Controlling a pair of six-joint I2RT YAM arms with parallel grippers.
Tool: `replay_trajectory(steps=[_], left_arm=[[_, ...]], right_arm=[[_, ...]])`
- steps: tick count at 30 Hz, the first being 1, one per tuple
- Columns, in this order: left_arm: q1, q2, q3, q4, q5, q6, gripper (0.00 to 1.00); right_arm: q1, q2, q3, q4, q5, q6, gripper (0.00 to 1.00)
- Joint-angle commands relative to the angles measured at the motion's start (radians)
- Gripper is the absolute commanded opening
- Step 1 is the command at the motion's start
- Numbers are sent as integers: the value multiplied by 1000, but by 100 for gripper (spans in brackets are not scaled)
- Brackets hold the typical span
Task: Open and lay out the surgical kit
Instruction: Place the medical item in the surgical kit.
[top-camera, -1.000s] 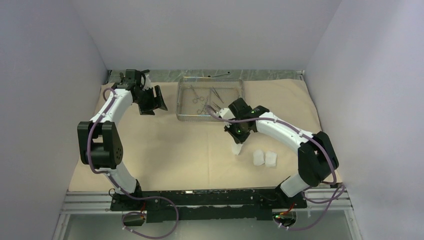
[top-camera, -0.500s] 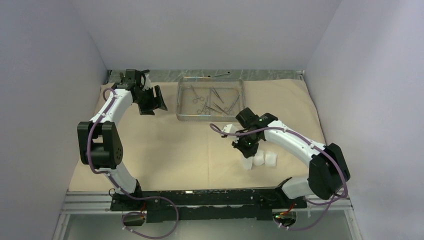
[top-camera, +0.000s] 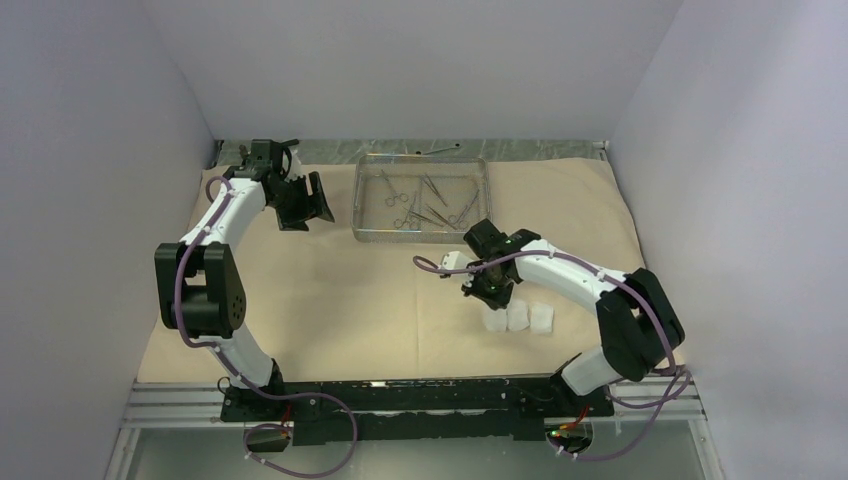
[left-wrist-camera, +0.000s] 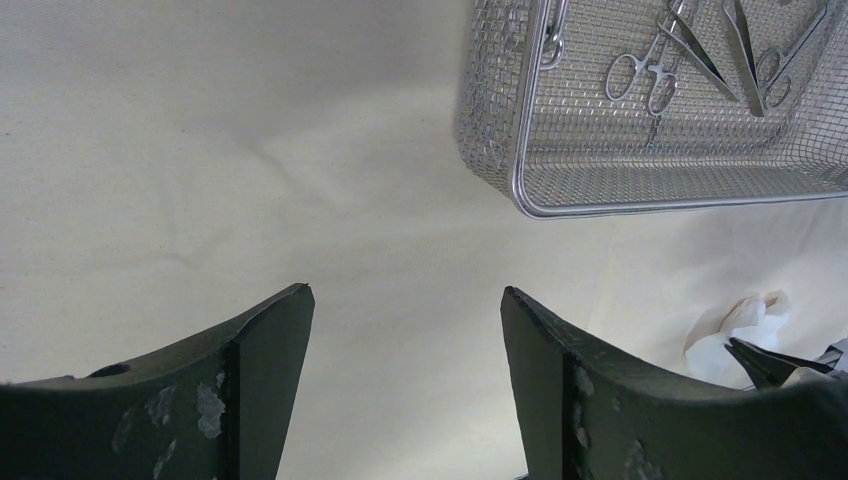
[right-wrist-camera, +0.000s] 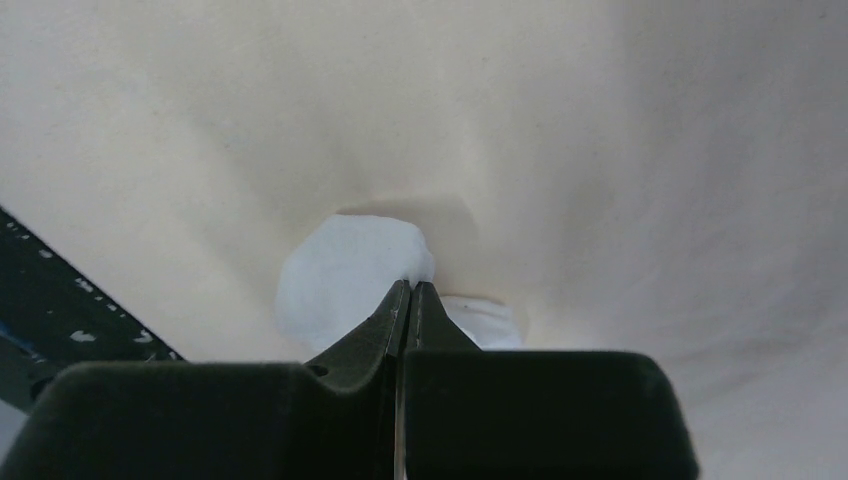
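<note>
A: Left arm first: elbow up, forearm stretched to the far-left part of the wrap sheet (top-camera: 330, 290), and the left gripper (top-camera: 305, 205) hangs above the paper, aimed across at the wire-mesh tray (top-camera: 358, 200).

B: And its fingers (left-wrist-camera: 265, 345) are spread wide apart, with only bare sheet between them on the left wrist view. The tray's rim sits just off to the side.

A: The tray stands on the sheet at the far middle. The silver clamps (top-camera: 398, 195) and the tweezers (top-camera: 433, 188) lie inside it, and a thin metal tool (top-camera: 440, 150) lies on the worktop (top-camera: 540, 148) behind it.

B: Over to the right arm. Its elbow is folded out low on the right and the forearm runs in toward the centre. The wrist is tipped down, and the right gripper (top-camera: 492, 302) points straight at the paper.

A: Those fingers (right-wrist-camera: 380, 320) are pressed tight together, and the tips pinch the top of a gauze pad (right-wrist-camera: 340, 275). The pad bunches up to meet them.

B: From above, that pad rests on the sheet at the left end of a row, just beside the two other gauze pads (top-camera: 530, 318), near the front right and well apart from the tray.

A: The row reads white, white, white on tan.
</note>
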Motion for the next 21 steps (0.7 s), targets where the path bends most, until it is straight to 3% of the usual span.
replay_trajectory(steps=[1,8,11,12,13,14,21], left_arm=[[-3,-25,10,5,-17,20,75],[-3,-11,26,4,-18,22,75],[-3,-8,29,2,-20,24,75],[-2,-7,30,2,-20,24,75],[-3,-5,31,2,-19,24,75],[-3,-5,31,4,-18,23,75],[-2,-17,27,6,-25,22,75]], right_arm=[[2,8,-13,91,62,-44,2],[2,18,2,96,68,-37,30],[0,7,31,70,56,-26,54],[-1,2,43,65,54,-22,71],[-3,-7,56,62,54,-15,95],[-7,-18,73,62,48,-8,99],[-70,-162,168,221,59,109,100]])
